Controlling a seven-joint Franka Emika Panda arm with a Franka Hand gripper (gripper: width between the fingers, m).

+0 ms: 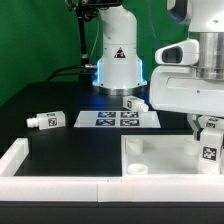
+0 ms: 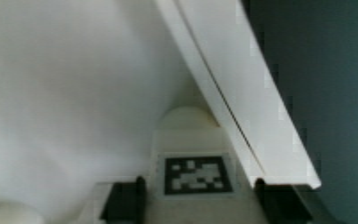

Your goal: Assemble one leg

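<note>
Tool [image 2: 197, 200] clamped on stubby white leg [image 2: 197, 165] with black-and-white square tag.

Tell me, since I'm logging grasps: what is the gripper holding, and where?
The gripper holds a leg by its tagged end, fingers on both sides.

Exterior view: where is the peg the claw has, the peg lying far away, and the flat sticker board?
held peg [image 1: 209, 148], exterior view, tagged face.
lying peg [image 1: 46, 120], exterior view, middle of body.
marker board [image 1: 117, 119], exterior view, its centre.
</note>
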